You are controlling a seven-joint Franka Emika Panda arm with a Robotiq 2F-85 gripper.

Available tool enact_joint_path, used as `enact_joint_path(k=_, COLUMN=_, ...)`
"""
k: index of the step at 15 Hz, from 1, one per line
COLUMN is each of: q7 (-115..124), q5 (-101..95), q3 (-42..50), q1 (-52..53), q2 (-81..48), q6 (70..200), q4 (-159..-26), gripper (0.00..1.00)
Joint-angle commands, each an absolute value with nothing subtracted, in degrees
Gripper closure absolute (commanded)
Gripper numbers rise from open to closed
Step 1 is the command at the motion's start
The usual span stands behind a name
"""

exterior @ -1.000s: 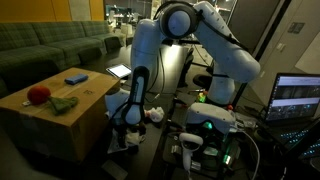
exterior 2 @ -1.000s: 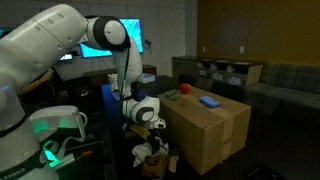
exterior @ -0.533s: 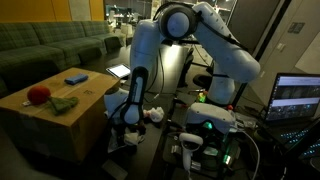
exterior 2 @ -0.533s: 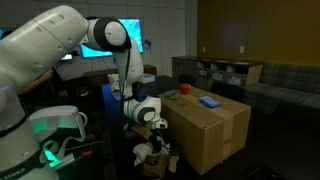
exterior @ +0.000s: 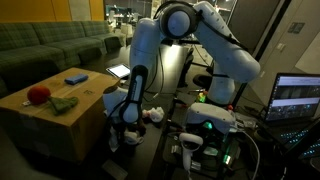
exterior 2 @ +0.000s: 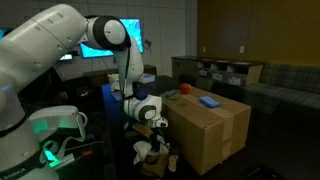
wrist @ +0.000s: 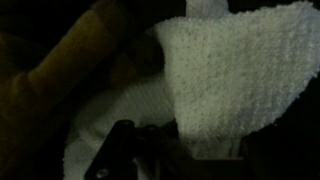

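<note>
In the wrist view a white knitted cloth (wrist: 240,70) fills most of the picture, and part of it hangs down between the dark fingers (wrist: 140,145) of my gripper (wrist: 205,140). The jaws stand close on the cloth. In both exterior views the arm reaches down beside a cardboard box (exterior: 60,118), with the gripper (exterior: 125,125) low, near the table top. A white cloth (exterior: 112,140) shows just below it. From the opposite side the gripper (exterior 2: 150,118) hangs over white stuff (exterior 2: 150,150) on the table next to the box (exterior 2: 205,128).
On the box lie a red ball-like thing (exterior: 38,95), a green rag (exterior: 63,103) and a blue object (exterior: 76,77). A green sofa (exterior: 50,45) stands behind. A lit laptop (exterior: 298,98) and the robot's base with green lights (exterior: 205,128) are close by.
The gripper's fingers have come together near the table top, and the white cloth under them has shifted slightly. The arm itself has hardly moved.
</note>
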State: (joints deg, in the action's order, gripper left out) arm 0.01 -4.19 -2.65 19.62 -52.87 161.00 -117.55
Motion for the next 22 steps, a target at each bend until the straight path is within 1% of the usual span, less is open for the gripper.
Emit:
enact_joint_path(k=1, q7=-0.7, q5=-5.1, q3=-4.5, q1=17.5, q2=-47.0, q6=155.1, q4=-119.6, gripper=0.94)
enact_joint_path(k=2, q7=-0.6, q5=-5.0, q3=-4.7, q1=17.1, q2=-45.1, q6=153.3, q4=-120.0, gripper=0.93)
enact_joint_path(k=3, q7=0.1, q5=-5.1, q3=-4.4, q1=17.3, q2=-43.0, q6=151.9, q4=-120.7, gripper=0.96)
enact_joint_path(k=4, q7=1.0, q5=-5.1, q3=-4.0, q1=17.6, q2=-41.2, q6=150.4, q4=-120.9, gripper=0.94)
enact_joint_path(k=11, q7=3.5, q5=-5.8, q3=-3.1, q1=16.4, q2=-27.3, q6=138.8, q4=-121.1, gripper=0.94)
enact_joint_path(k=18, q7=7.3, q5=-8.1, q3=-2.8, q1=14.9, q2=-16.3, q6=135.5, q4=-122.3, gripper=0.94)
enact_joint_path(k=22, q7=12.8, q5=-11.2, q3=-2.3, q1=14.3, q2=-14.2, q6=134.7, q4=-118.6, gripper=0.95)
